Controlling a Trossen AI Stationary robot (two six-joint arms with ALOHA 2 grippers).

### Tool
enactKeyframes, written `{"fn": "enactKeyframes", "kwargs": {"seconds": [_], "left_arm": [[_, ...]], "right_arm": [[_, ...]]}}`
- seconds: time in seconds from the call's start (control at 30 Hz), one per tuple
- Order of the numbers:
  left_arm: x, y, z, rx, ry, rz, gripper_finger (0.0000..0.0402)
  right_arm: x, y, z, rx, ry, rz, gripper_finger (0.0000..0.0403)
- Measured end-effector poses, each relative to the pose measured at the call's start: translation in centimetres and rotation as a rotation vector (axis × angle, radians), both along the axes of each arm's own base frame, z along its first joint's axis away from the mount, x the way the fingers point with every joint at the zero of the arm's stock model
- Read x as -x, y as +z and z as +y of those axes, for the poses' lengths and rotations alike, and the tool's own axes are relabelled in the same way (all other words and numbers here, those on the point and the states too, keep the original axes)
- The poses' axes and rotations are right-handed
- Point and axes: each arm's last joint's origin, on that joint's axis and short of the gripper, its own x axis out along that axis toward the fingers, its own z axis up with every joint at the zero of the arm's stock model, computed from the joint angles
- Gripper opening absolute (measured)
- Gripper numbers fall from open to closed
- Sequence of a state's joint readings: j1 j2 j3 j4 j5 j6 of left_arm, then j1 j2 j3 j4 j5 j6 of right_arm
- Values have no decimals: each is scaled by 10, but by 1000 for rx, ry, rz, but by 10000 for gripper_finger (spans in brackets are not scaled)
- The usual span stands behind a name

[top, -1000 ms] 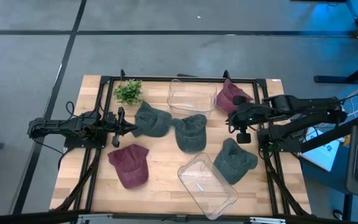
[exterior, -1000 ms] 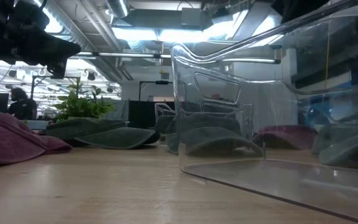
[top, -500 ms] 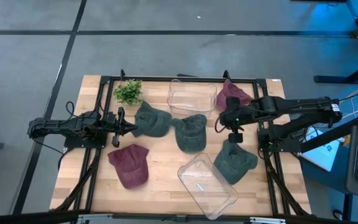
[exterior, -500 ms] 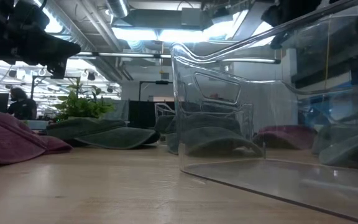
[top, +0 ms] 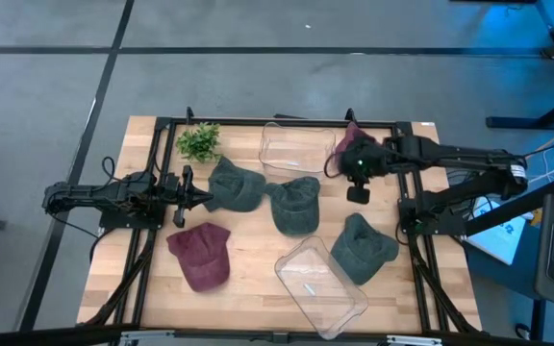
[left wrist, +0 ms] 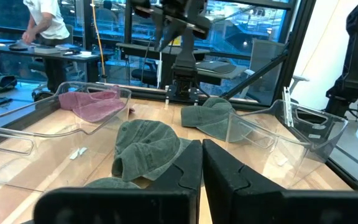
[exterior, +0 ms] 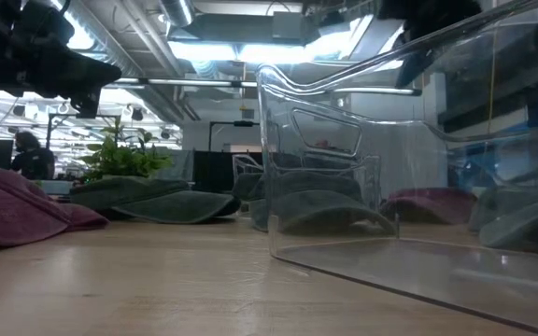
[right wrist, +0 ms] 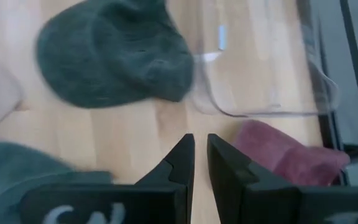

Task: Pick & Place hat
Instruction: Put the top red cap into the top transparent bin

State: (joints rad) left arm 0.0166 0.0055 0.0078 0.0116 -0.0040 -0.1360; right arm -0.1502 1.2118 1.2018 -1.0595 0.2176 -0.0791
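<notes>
Overhead, the right gripper (top: 339, 165) hovers beside the maroon hat (top: 358, 142).
Only its wrist view shows fingers (right wrist: 180, 162) clenched, empty; left gripper (top: 203, 198) likewise.

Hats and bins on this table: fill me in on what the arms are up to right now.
Nothing is held. The right gripper, shut, hovers above the table beside the maroon hat at the far right, next to the far clear bin. The left gripper, also shut, waits well above the table at the left by a green hat. Two more green hats, another maroon hat, a second clear bin and a small plant lie on the table; both bins look empty.
</notes>
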Motion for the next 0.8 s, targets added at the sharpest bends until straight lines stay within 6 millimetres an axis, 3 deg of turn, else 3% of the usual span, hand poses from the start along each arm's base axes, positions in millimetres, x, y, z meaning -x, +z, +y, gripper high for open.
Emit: {"fn": "enactKeyframes", "kwargs": {"seconds": [0.47,0.8], "left_arm": [[0,0,0,0,0,0,13],[0,0,0,0,0,0,9]], "right_arm": [[22,-1,-65,-37,-395,-28,46],[37,-13,-110,-108,-737,-38,45]]}}
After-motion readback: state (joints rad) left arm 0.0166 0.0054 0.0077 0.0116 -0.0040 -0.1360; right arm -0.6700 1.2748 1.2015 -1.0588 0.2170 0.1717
